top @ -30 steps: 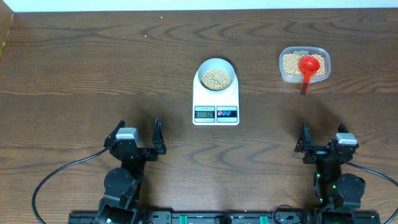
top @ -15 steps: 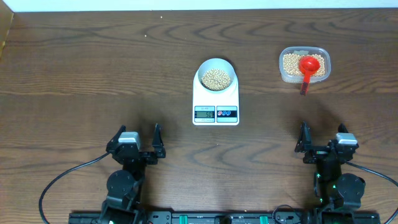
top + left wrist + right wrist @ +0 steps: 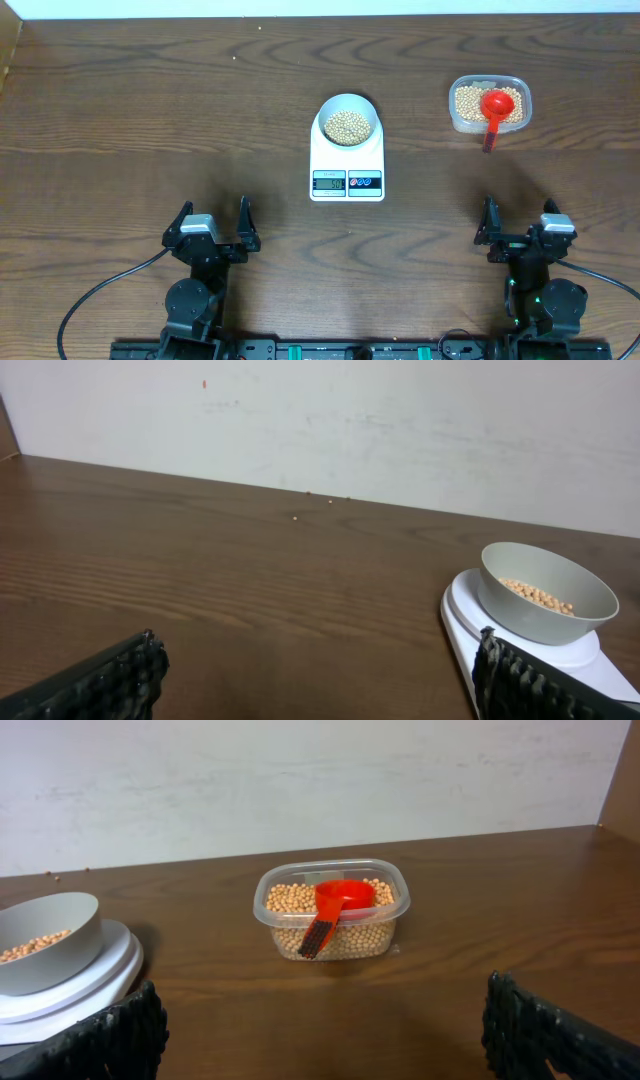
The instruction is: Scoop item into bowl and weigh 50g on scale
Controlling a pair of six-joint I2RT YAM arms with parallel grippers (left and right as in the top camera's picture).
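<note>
L end effector [image 3: 213, 212] drifted back-left; R end effector [image 3: 518, 210] unmoved | both released, empty | beans [image 3: 347, 126] in bowl [image 3: 347, 97] on scale [image 3: 330, 160], mid tabletop [image 3: 150, 100] | scoop [image 3: 495, 105] in tub [image 3: 516, 84] | display [image 3: 329, 181] unreadable, 50g unconfirmed; otherwise looks done

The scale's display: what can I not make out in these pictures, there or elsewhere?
Overhead: digits on the display of the scale too small to read.
Left wrist: display hidden behind a gripper finger and the bottom edge.
Right wrist: left edge cuts off the scale; no display shows.
Left wrist: specks near the wall too small to identify.
</note>
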